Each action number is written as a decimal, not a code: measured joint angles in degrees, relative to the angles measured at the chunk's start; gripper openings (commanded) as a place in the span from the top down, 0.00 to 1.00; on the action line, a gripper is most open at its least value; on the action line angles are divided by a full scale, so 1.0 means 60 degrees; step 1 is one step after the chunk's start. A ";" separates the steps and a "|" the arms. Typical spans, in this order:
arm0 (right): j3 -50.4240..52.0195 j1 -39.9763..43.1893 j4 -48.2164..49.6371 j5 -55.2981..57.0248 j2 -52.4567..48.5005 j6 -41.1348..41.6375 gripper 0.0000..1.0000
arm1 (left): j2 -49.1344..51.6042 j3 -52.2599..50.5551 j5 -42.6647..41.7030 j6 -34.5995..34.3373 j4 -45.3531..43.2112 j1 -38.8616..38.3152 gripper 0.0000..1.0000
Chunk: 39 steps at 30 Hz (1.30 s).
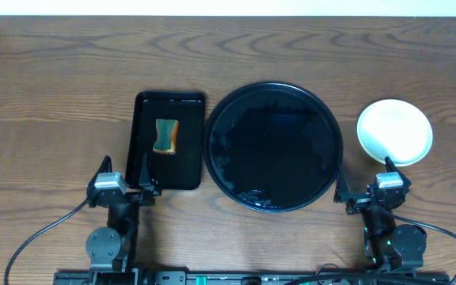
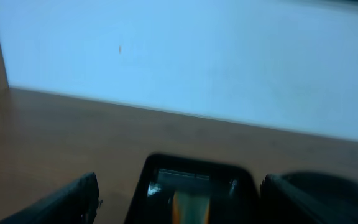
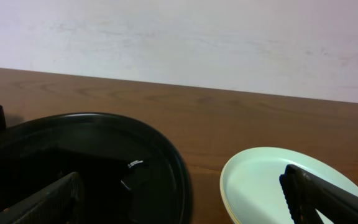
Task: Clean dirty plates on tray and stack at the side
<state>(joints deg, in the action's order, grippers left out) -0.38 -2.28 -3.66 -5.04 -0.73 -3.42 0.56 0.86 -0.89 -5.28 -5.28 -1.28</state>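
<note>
Round tray seen bare, no plate on it. Plates found stacked on table just right of tray, apart from rim. Top plate pale, no smears made out; number in stack not readable. Sponge lodged in small rectangular tray at left. Left fingers spread, nothing held. Right fingers spread, empty, near plates. Task judged essentially done; no remaining step visible.

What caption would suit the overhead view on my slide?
Empty round tray at centre, sponge at left, plates stacked at right.
</note>
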 measured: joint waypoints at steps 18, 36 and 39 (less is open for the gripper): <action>0.0000 0.0000 0.0000 0.0025 0.0000 0.0000 0.01 | 0.0007 -0.0015 -0.0120 0.0182 0.1093 0.0000 0.16; 0.0000 0.0000 0.0000 0.0025 0.0000 0.0000 0.01 | 0.0007 -0.0015 -0.0120 0.0182 0.1093 0.0000 0.16; 0.0000 0.0000 0.0000 0.0025 0.0000 0.0000 0.01 | 0.0004 -0.0015 -0.0120 0.0182 0.1093 0.0000 0.16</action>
<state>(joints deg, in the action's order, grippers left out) -0.38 -2.28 -3.66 -4.89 -0.73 -3.42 0.58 0.78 -1.61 -4.19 1.28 -1.28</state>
